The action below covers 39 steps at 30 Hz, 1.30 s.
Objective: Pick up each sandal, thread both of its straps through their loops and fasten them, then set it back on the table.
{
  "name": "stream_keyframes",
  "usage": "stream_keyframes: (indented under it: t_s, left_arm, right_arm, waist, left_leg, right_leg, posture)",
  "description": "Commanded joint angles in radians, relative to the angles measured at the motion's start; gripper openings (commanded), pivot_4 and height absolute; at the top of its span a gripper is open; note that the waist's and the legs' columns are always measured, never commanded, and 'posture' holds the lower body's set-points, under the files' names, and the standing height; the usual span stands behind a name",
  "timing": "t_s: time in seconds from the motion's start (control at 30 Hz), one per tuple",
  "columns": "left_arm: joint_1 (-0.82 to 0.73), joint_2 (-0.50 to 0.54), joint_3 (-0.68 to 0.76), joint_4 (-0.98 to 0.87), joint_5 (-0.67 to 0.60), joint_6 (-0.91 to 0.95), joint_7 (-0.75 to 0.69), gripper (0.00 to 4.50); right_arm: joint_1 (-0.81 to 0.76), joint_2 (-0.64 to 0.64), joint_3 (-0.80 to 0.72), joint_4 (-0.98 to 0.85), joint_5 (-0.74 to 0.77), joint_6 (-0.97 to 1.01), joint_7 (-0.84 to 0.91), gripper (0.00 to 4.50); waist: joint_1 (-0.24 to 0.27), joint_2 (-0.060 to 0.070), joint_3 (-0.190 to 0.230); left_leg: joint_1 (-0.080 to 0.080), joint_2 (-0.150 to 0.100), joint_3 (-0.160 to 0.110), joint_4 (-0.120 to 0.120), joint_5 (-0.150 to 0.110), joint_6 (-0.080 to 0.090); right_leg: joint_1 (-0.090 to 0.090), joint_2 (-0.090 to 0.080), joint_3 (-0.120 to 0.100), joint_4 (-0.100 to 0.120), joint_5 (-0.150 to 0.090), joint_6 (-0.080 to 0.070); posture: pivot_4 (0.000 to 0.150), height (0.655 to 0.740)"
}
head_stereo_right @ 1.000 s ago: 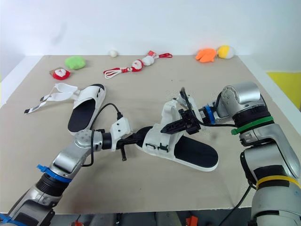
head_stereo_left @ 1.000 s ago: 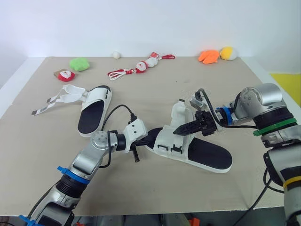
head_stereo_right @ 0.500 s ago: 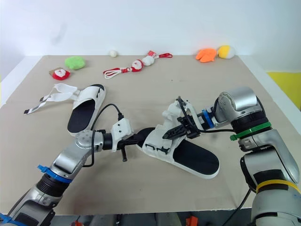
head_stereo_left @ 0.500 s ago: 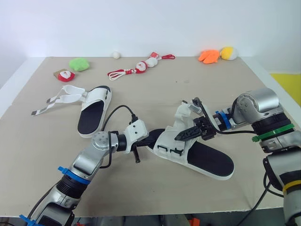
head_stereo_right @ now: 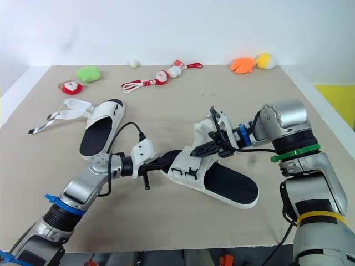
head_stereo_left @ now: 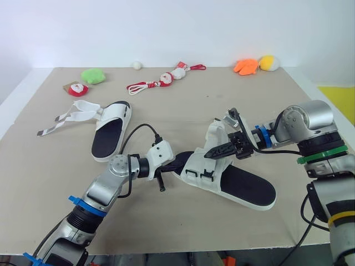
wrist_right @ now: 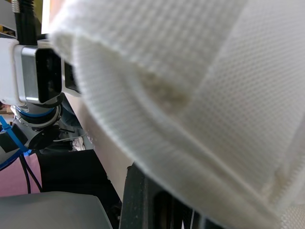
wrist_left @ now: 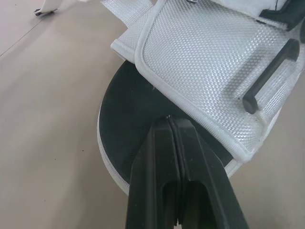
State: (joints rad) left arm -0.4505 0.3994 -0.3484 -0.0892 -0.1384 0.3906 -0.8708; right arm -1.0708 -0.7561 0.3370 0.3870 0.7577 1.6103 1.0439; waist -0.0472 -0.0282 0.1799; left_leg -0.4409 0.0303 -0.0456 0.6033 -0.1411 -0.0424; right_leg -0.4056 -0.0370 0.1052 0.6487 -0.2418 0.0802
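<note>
Left gripper (wrist_left: 170, 120) is closed with nothing between its fingers, tip resting on the sandal (head_stereo_left: 244, 185) insole directly ahead. Right gripper (head_stereo_left: 215, 152) sits against the sandal's white strap (head_stereo_left: 213, 134). It is nearly closed.

Left arm (head_stereo_left: 100, 194) enters from 7 o'clock and climbs toward 1 o'clock to a bent elbow. From there the forearm runs low toward 3 o'clock, white wrist block roughly level. Left gripper (wrist_left: 172, 124): both black fingers (wrist_left: 155, 167) pressed flat together, no gap, tips aimed at 3 o'clock.

Right arm (head_stereo_left: 319, 145) enters from 4 o'clock and rises to the silver elbow joint at the 3 o'clock side, forearm turned inward. Right gripper (head_stereo_left: 209, 155) points between 8 and 9 o'clock, tilted slightly down. It faces the left gripper, near but apart.
</note>
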Motion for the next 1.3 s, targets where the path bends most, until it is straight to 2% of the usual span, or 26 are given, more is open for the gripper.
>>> stream_keyframes:
  t_s: [0.03, 0.13, 0.17, 0.23, 0.33, 0.53, 0.67, 0.87, 0.93, 1.07, 1.17, 1.3]
  left_arm:
    - [0.024, 0.001, -0.038, 0.043, 0.026, 0.024, -0.005, 0.0]
    - [0.023, 0.001, -0.038, 0.045, 0.027, 0.023, -0.006, 0.0]
    - [0.025, 0.002, -0.038, 0.044, 0.027, 0.023, -0.006, 0.0]
    - [0.025, 0.002, -0.038, 0.044, 0.027, 0.023, -0.006, 0.0]
    - [0.024, 0.001, -0.038, 0.046, 0.028, 0.021, -0.006, 0.0]
    - [0.024, 0.0, -0.038, 0.044, 0.029, 0.023, -0.006, 0.0]
    - [0.023, -0.001, -0.038, 0.046, 0.029, 0.022, -0.005, 0.0]
    - [0.028, 0.001, -0.034, 0.04, 0.029, 0.024, 0.0, 0.0]
    - [0.031, 0.0, -0.034, 0.038, 0.029, 0.025, 0.003, 0.0]
    - [0.041, -0.007, -0.036, 0.03, 0.027, 0.027, 0.01, 0.0]
    - [0.048, -0.008, -0.046, 0.029, 0.028, 0.027, 0.002, 0.0]
    - [0.049, -0.004, -0.045, 0.026, 0.027, 0.03, -0.004, 0.0]
  right_arm:
    - [-0.019, 0.0, -0.03, 0.005, 0.034, 0.004, -0.016, 0.95]
    - [-0.033, 0.002, -0.03, 0.023, 0.046, 0.004, -0.023, 1.73]
    - [-0.039, 0.0, -0.029, 0.029, 0.056, 0.004, -0.025, 2.31]
    - [-0.05, -0.002, -0.026, 0.039, 0.076, 0.004, -0.029, 2.98]
    - [-0.06, -0.008, -0.013, 0.049, 0.106, 0.004, -0.033, 4.47]
    - [-0.036, -0.017, 0.002, 0.034, 0.112, 0.004, -0.064, 4.47]
    - [-0.002, 0.0, -0.031, -0.007, 0.043, -0.027, -0.118, 4.47]
    - [-0.045, 0.019, -0.182, -0.072, 0.093, -0.022, -0.128, 4.47]
    - [-0.101, 0.057, -0.267, 0.019, 0.154, -0.007, -0.224, 4.47]
    - [-0.041, 0.135, -0.413, -0.069, 0.138, 0.004, -0.453, 4.47]
    - [-0.054, 0.205, -0.552, 0.006, 0.123, 0.004, -0.654, 4.47]
    - [-0.032, 0.227, -0.589, 0.0, 0.194, 0.004, -0.82, 4.47]
  waist:
    - [0.0, 0.0, 0.0]
    - [0.0, 0.0, 0.0]
    - [0.0, 0.0, 0.0]
    - [0.0, 0.0, 0.0]
    - [0.0, 0.0, 0.0]
    - [0.0, 0.0, 0.0]
    - [0.0, 0.0, 0.0]
    - [0.0, 0.0, 0.0]
    - [0.0, 0.001, 0.0]
    - [0.001, 0.001, -0.001]
    - [0.001, 0.002, -0.001]
    - [0.001, 0.002, -0.001]
  left_leg:
    - [0.0, 0.0, 0.0, 0.0, 0.0, 0.0]
    - [0.0, 0.0, 0.0, 0.0, 0.0, 0.0]
    - [0.0, 0.0, 0.0, 0.001, 0.0, 0.0]
    - [0.0, 0.0, 0.0, 0.001, 0.0, 0.0]
    - [0.001, 0.0, 0.0, 0.001, 0.0, 0.0]
    - [0.001, 0.0, 0.0, 0.001, 0.0, 0.0]
    - [0.001, 0.0, 0.0, 0.001, 0.0, 0.0]
    - [0.001, 0.0, 0.0, 0.002, 0.0, 0.0]
    - [0.002, 0.0, 0.0, 0.002, 0.0, 0.0]
    - [0.002, 0.001, 0.0, 0.002, 0.0, 0.0]
    - [0.001, 0.0, 0.0, 0.002, 0.0, 0.0]
    - [0.001, 0.0, 0.0, 0.001, 0.0, 0.0]
  right_leg:
    - [0.0, 0.0, 0.0, 0.0, 0.0, 0.0]
    - [0.0, 0.0, 0.0, 0.0, 0.0, 0.0]
    - [0.0, 0.0, 0.0, 0.0, 0.0, 0.0]
    - [0.0, 0.0, 0.0, 0.0, 0.001, 0.0]
    - [0.001, 0.0, 0.0, 0.0, 0.001, 0.0]
    - [0.001, 0.0, 0.0, 0.0, 0.0, -0.002]
    - [0.001, 0.0, 0.0, 0.0, 0.001, -0.001]
    - [0.002, 0.0, 0.0, 0.0, 0.001, -0.002]
    - [0.002, 0.0, 0.0, 0.0, 0.0, -0.003]
    - [0.002, 0.001, 0.001, 0.0, 0.002, -0.002]
    - [0.002, 0.001, 0.001, 0.0, 0.001, -0.001]
    - [0.002, 0.001, 0.002, 0.0, 0.002, -0.001]
  posture:
    - [0.15, 0.74]
    - [0.15, 0.74]
    - [0.15, 0.74]
    - [0.15, 0.74]
    - [0.15, 0.74]
    - [0.15, 0.74]
    - [0.15, 0.74]
    - [0.15, 0.74]
    - [0.15, 0.74]
    - [0.15, 0.74]
    - [0.15, 0.74]
    - [0.15, 0.74]
